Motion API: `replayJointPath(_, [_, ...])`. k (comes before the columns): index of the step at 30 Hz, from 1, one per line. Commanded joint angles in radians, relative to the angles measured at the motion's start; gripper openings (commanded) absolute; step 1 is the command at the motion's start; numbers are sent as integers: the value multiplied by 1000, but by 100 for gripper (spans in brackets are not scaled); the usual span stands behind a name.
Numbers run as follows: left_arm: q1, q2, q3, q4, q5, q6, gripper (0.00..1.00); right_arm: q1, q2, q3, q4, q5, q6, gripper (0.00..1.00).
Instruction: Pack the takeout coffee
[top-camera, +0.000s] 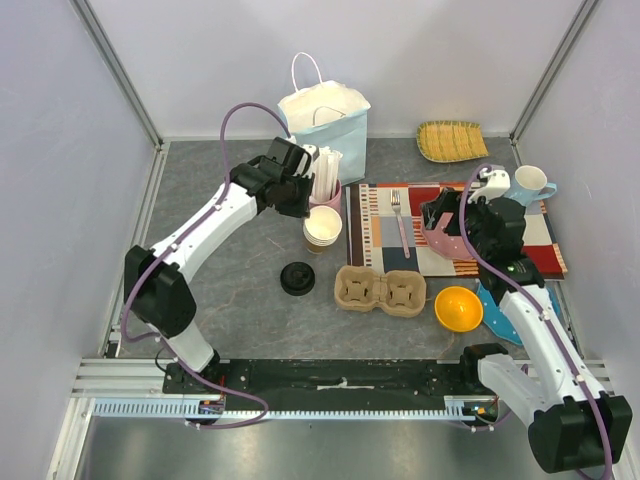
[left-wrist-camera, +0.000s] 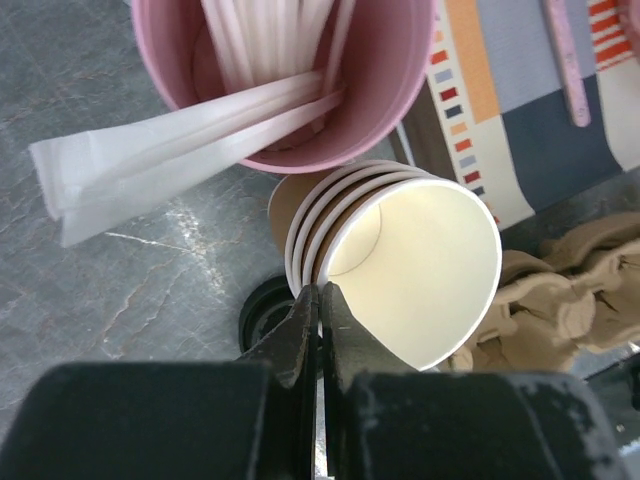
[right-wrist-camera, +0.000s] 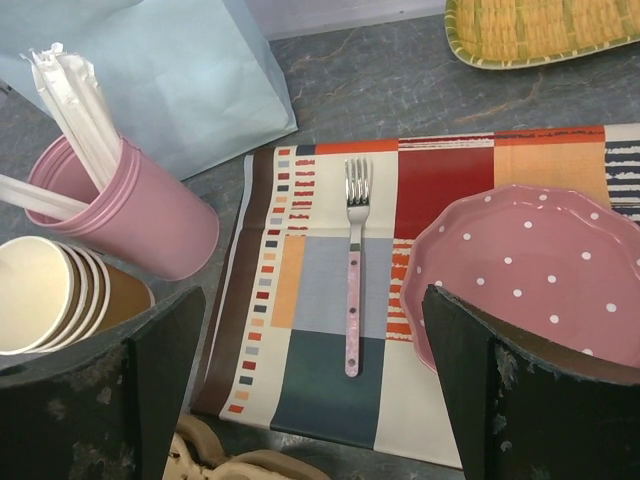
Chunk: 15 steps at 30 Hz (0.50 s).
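No takeout coffee with its lid on is in view. A stack of lidless brown paper cups (top-camera: 322, 228) stands upright on the grey table, cream insides facing my left wrist camera. My left gripper (left-wrist-camera: 318, 292) is shut on the near rim of the front paper cup (left-wrist-camera: 420, 270), one finger inside and one outside. A loose black lid (top-camera: 297, 278) lies flat just beside and below the stack, partly hidden behind my left fingers (left-wrist-camera: 290, 330). My right gripper (right-wrist-camera: 315, 380) hangs open and empty over the striped placemat (right-wrist-camera: 320, 290), right of the cups.
A pink cup of wrapped straws (top-camera: 325, 190) stands against the stack. Behind it is a pale blue paper bag (top-camera: 325, 125). A pulp cup carrier (top-camera: 380, 291) lies in front. The placemat bears a fork (right-wrist-camera: 352, 300) and a pink dotted plate (right-wrist-camera: 540, 270). An orange bowl (top-camera: 459, 309), blue mug (top-camera: 530, 183) and woven tray (top-camera: 451, 140) are at the right.
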Motion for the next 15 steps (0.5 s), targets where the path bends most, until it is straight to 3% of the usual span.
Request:
replayJointPath(1, [8,-42,20,14,114,-22,2,6,8,8,4,-42,9,98])
replayJointPath(6, [8,-38,-8,21,161,-38,2,34,42,28,-2,-110,69,95])
replayJointPath(8, [5,-42,39,16,245,-59,2,74,72,40,-17,-98,106,94])
replayJointPath(10, [13,-58,0,98,162,-8,2,104,101,52,-19,-65,121,94])
replayJointPath(12, [24,-41,-26,76,65,23,2,156,126,60,-11,-48,127,94])
replayJointPath(15, [30,-33,-83,59,240,-24,2,235,186,78,6,-44,145,93])
